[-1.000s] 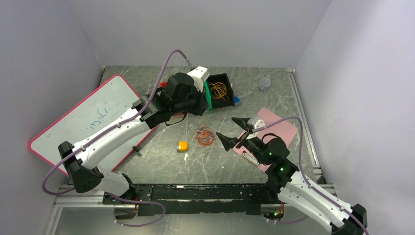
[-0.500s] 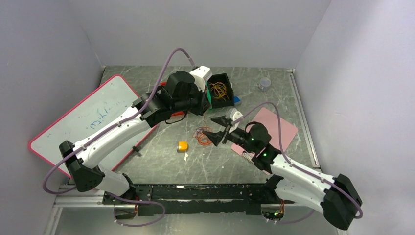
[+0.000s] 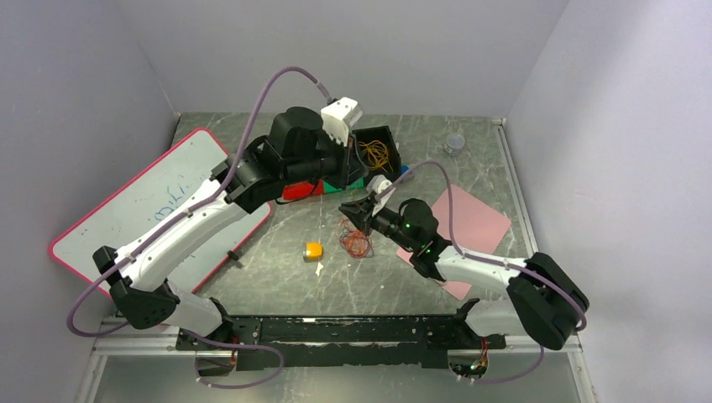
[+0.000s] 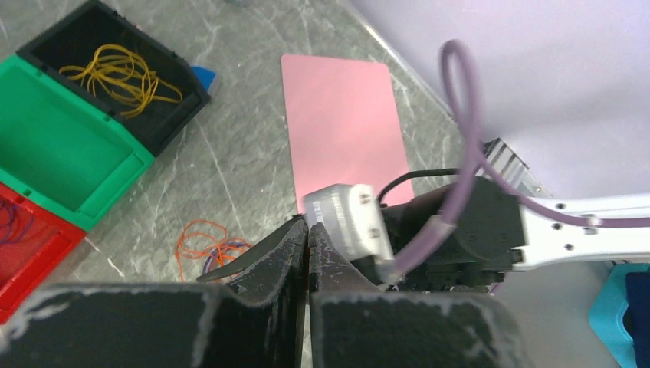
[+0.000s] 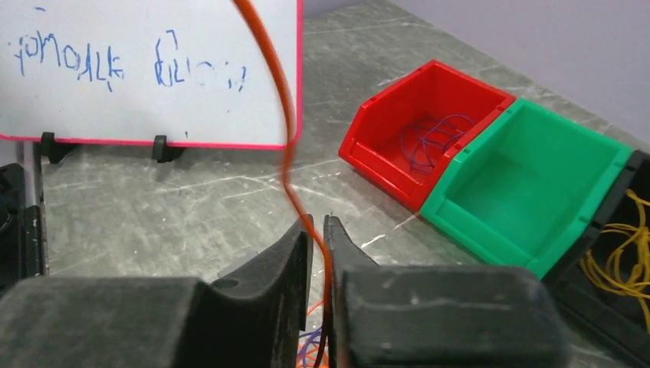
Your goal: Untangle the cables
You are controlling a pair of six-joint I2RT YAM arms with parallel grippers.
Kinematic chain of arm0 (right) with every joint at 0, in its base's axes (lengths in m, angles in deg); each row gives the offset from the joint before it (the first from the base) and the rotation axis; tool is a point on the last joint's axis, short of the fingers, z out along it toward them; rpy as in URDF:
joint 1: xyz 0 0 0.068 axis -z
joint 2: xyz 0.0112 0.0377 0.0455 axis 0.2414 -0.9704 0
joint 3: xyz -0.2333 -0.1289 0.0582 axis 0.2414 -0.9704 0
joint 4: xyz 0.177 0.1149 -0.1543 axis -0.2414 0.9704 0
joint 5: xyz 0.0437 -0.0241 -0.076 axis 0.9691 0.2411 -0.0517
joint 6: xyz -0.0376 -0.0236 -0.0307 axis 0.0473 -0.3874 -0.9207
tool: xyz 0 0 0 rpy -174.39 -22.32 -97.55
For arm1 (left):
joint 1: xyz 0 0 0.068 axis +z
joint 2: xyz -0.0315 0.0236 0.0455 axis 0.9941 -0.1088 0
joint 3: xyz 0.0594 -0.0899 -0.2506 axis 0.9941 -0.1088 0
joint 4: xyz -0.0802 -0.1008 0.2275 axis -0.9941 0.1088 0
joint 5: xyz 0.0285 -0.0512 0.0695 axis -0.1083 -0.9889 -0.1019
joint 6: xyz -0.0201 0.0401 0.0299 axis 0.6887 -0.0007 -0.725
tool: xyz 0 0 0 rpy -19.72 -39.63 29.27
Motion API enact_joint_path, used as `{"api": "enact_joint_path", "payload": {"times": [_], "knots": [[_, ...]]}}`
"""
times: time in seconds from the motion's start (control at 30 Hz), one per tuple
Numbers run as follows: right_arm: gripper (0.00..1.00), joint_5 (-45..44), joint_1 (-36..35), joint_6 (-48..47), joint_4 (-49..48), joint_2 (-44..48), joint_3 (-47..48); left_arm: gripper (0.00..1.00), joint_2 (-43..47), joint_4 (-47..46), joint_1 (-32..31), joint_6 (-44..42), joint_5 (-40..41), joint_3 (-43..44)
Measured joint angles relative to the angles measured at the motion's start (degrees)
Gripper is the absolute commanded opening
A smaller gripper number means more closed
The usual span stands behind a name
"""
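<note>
Right gripper point(image 5: 316, 230) is well up over the middle of the table point(image 3: 277, 281), right over the cables point(image 3: 355, 241), a loose bunch of orange and red loops lying on the stone-patterned surface. The jaws are all but closed, only a sliver between them, and an orange cable point(image 5: 284, 115) runs up out of that gap towards the wrist camera, so it is pinched there. A few more orange and purple strands peek out under the fingertips.

Left gripper point(image 4: 308, 230) hangs higher, over the row of bins at 12 o'clock from the tangle. Its jaws are pressed flat together, and the orange cable is held between them. From its wrist camera the tangle sits at about 8 o'clock, partly behind the right arm's fingers.

The bins sit side by side: the red bin point(image 5: 429, 115) with a few purple wires point(image 5: 433, 142) inside, the green bin point(image 5: 529, 184) next to it, then the black bin point(image 4: 180, 80) holding yellow cables point(image 4: 123, 73).

Around the tangle in the top view: a small orange block point(image 3: 313, 249) at 9 o'clock, near but apart from it; a pink sheet point(image 3: 479, 218) at 3 o'clock, flat under the right arm; and the pink-rimmed whiteboard point(image 3: 159, 201), with blue scribbles, out at the table's 9 o'clock edge. A small grey round thing point(image 3: 454, 143) sits alone at 2 o'clock, well apart.
</note>
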State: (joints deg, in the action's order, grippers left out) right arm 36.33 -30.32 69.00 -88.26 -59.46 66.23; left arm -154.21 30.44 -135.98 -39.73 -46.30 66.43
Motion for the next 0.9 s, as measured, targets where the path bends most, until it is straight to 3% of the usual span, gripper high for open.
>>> {"api": "enact_joint_path", "payload": {"times": [0.23,0.63,0.9], "knots": [[0.13,2.12,0.0,1.66,-2.45,-5.6,0.39,0.07,0.0,3.89,0.0,-1.27,-0.79,9.94],[0.14,0.92,-0.02,7.28,-9.53,-9.79,-8.96,0.07,-3.43,7.91,0.0,-5.35,1.81,32.85],[0.17,-0.92,-0.02,10.27,-13.81,-14.73,-12.35,0.07,-2.38,4.39,0.0,-8.72,5.88,34.84]]}}
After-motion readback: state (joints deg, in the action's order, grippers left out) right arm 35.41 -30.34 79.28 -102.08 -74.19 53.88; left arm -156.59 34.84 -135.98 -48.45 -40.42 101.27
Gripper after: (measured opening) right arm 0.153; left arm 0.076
